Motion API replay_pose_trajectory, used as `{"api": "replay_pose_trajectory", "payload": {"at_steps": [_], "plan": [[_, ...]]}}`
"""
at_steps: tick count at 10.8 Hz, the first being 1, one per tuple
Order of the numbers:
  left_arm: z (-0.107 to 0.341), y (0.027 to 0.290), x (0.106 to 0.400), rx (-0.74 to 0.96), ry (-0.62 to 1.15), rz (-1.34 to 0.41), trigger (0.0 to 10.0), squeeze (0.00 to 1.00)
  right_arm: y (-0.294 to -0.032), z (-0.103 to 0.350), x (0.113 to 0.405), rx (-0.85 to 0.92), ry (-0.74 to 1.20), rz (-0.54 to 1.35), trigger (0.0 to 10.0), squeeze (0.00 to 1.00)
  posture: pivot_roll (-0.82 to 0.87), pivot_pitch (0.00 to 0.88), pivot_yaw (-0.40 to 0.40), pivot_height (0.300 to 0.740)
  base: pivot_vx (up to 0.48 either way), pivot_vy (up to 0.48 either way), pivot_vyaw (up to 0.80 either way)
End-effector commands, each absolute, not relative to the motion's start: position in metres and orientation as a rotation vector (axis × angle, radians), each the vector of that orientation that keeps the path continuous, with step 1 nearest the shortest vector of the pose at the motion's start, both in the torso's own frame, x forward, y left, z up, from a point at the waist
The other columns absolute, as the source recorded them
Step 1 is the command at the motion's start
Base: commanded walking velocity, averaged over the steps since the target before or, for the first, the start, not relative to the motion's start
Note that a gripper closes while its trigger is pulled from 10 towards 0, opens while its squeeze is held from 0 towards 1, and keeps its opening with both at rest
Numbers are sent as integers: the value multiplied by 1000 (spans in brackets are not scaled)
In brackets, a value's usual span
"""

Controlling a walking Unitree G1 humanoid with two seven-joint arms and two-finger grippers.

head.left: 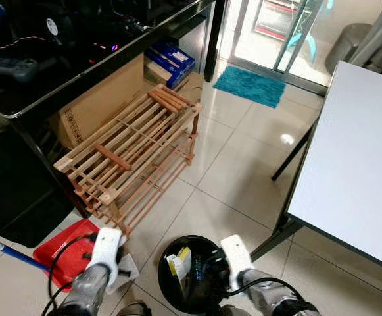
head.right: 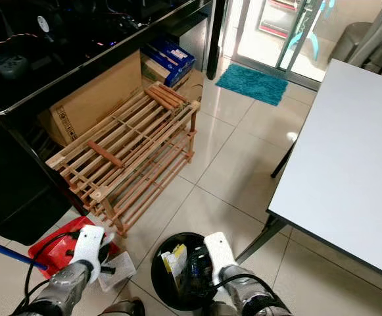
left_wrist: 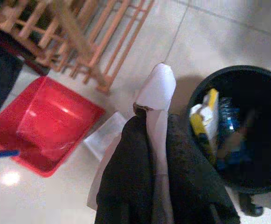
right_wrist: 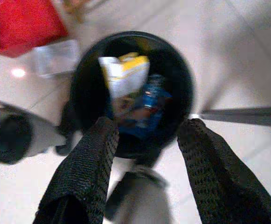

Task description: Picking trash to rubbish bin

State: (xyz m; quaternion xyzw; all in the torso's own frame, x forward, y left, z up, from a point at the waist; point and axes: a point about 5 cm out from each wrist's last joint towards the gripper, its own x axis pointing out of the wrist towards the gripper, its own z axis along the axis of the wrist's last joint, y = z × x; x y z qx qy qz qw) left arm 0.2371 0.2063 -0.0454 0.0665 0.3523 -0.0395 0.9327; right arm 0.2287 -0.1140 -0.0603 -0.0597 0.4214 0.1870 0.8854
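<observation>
Left gripper (left_wrist: 158, 154) is clamped on a white scrap of paper (left_wrist: 157, 88) just beside the black bin (left_wrist: 266, 182), so next it probably needs to swing over the rim and let go, while the right gripper (right_wrist: 147, 140) hangs wide open and empty above it.

Black bin (head.right: 161, 280) holding trash, wooden rack (head.right: 121, 155), white table (head.right: 348, 164)

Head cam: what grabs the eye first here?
The black rubbish bin on the floor at the robot's feet, already holding a yellow-white carton and a blue bottle, with the open right gripper above it. Beside it, the left gripper pinches white paper near a red dustpan.
</observation>
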Motion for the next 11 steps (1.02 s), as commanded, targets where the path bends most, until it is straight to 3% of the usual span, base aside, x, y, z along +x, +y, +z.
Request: {"api": "replay_pose_trajectory", "payload": {"at_steps": [1,4,6,8,9,11], "plan": [[-44,196,242,129,713,-135,10000,0,-131,-65,225,-176,898,303,10000,0,45,154,-71,740,0,0,0],[-39,171,254,143,699,-234,10000,0,-160,-66,222,-268,904,134,10000,0,18,160,-70,740,0,0,0],[-36,152,260,130,688,-300,10000,0,-161,-66,222,-255,895,116,10000,0,11,162,-70,740,0,0,0],[-35,129,260,137,690,-417,10000,0,-153,-61,229,-113,866,217,10000,0,-28,166,-65,740,0,0,0],[-37,120,258,164,704,-468,10000,0,-150,-58,229,38,862,314,10000,0,-38,166,-64,740,0,0,0],[-38,111,256,149,716,-511,10000,0,-152,-56,226,80,855,431,10000,0,-51,166,-65,740,0,0,0]]}}
